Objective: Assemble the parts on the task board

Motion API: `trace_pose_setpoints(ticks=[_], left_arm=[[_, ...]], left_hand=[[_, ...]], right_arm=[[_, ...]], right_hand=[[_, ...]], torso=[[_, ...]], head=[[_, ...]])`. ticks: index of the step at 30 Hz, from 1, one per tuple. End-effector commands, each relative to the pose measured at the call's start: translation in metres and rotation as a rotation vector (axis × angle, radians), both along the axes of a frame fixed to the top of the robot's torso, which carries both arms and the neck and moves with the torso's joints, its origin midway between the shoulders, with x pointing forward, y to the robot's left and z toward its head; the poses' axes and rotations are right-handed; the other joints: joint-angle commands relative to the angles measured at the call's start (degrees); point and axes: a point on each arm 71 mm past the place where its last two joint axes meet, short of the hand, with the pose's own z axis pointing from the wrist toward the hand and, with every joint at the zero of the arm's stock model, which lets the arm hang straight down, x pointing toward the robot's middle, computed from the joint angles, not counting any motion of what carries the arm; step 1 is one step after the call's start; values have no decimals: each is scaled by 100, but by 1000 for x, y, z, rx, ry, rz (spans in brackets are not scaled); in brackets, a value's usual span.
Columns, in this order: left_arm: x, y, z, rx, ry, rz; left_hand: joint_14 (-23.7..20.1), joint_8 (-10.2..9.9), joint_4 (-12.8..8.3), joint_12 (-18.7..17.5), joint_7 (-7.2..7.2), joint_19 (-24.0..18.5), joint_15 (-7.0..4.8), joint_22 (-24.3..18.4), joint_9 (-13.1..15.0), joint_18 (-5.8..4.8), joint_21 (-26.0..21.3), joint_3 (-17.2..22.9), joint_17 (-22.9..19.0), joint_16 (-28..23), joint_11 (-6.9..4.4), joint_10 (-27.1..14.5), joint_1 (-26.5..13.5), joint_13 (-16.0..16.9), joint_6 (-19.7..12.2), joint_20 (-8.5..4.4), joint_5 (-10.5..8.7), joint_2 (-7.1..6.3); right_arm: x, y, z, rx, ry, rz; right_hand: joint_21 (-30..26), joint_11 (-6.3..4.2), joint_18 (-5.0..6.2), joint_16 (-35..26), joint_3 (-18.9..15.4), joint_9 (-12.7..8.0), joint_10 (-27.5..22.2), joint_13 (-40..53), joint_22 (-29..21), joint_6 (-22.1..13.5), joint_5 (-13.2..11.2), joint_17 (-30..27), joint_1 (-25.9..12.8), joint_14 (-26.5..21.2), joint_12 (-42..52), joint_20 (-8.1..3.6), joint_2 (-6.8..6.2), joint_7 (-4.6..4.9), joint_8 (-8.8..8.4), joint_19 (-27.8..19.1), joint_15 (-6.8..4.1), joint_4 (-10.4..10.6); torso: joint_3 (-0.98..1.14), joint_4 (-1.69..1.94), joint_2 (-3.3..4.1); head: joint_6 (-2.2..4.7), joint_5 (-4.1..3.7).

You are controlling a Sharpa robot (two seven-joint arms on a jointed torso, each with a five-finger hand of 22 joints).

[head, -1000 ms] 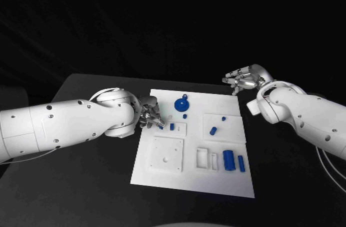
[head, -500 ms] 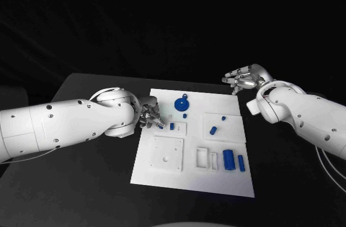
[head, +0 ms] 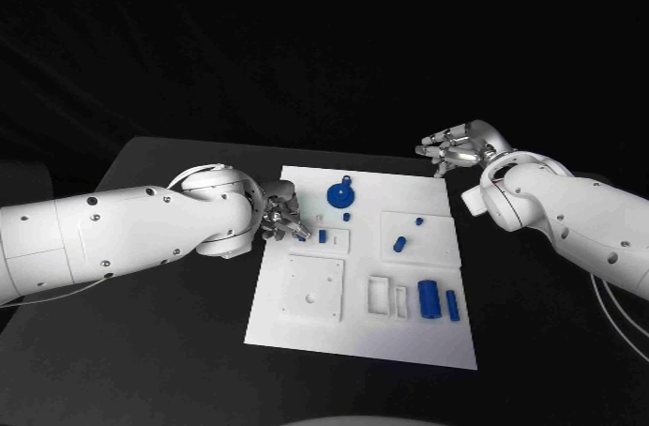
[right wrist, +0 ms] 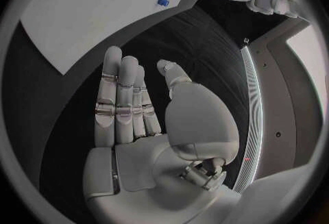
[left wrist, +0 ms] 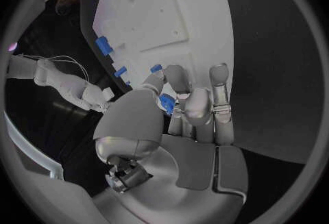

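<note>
The task board (head: 358, 299) is lying flat in the middle of the black counter (head: 149, 351). The left hand (head: 281, 218) is sitting at the board's left edge, near its far end, and is pinching a small blue part (left wrist: 166, 104) between thumb and fingers, as the left wrist view shows. The right hand (head: 460, 148) is hovering above the counter just beyond the board's far right corner, holding nothing, its fingers straight and side by side with the thumb standing apart. On the board, a round blue part (head: 341, 196) is lying near the far edge, two small blue pieces are resting on a raised white plate right of centre, and two blue cylinders (head: 437, 300) are lying side by side toward the near right.
</note>
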Motion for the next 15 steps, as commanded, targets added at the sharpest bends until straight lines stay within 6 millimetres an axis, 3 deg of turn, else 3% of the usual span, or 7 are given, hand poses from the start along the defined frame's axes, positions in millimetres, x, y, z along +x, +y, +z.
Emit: trace_pose_setpoints(ticks=[1,15], left_arm=[[-4,-5,-7,2,34,-24],[-4,-6,-7,-2,31,-22]], left_hand=[[2,-21,13,35,-703,4,-30,98,34,52,27,-18,14,27,-216,59,120,0,747,30,-34,66],[-1,-44,197,39,-717,11,-33,98,150,62,22,-143,13,24,-222,60,131,-3,754,43,-189,58]], right_arm=[[0,2,0,-1,-1,18],[0,2,-1,0,1,19]], right_hand=[[24,0,-71,3,36,-2,-40,-7,-5,-30,21,-6,-43,-29,30,41,33,7,-16,99,6,-13],[24,0,-71,3,36,-2,-40,-7,-5,-30,21,-6,-43,-29,30,41,33,7,-16,99,6,-13]], torso=[[2,-2,1],[3,0,1]], head=[[-6,-5],[-3,-14]])
